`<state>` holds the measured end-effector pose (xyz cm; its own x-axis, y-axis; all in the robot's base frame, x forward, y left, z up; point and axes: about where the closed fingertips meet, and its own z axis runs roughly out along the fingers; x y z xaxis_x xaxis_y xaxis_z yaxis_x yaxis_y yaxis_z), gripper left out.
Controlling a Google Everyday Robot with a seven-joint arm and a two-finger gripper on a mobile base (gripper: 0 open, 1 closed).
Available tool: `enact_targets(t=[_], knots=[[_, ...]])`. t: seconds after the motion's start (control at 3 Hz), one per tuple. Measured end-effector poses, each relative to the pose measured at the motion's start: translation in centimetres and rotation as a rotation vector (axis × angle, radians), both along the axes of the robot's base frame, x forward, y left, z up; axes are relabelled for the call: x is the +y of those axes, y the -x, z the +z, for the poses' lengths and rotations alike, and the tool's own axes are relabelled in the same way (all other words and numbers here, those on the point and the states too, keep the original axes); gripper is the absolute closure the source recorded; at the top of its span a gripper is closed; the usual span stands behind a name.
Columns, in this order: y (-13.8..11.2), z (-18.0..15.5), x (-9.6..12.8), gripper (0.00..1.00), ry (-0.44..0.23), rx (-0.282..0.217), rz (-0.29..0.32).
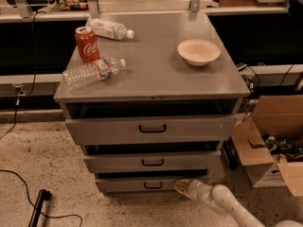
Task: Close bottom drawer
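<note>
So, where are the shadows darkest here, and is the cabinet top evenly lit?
Camera view: warm light covers the cabinet top fairly evenly, without glare; the darkest shadows fill the gaps above the drawers; the gripper, low at the right end of the bottom drawer, is lit.

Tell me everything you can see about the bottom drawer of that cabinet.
The bottom drawer is grey metal by its look, lowest of three, with a small dark bar handle at its centre. A dark gap above its front shows it stands slightly open. The gripper sits at its front's right end; contact is unclear.
</note>
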<state>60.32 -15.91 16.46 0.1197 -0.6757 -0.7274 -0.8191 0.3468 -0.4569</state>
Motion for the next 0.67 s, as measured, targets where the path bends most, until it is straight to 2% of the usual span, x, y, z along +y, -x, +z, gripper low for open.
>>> enact_targets(t=[0.33,0.67], knots=[[0.1,0.0,0.0,1.00,0.000,0.000,0.000],[4.6,0.2,0.0,1.00,-0.052,0.040,0.039]])
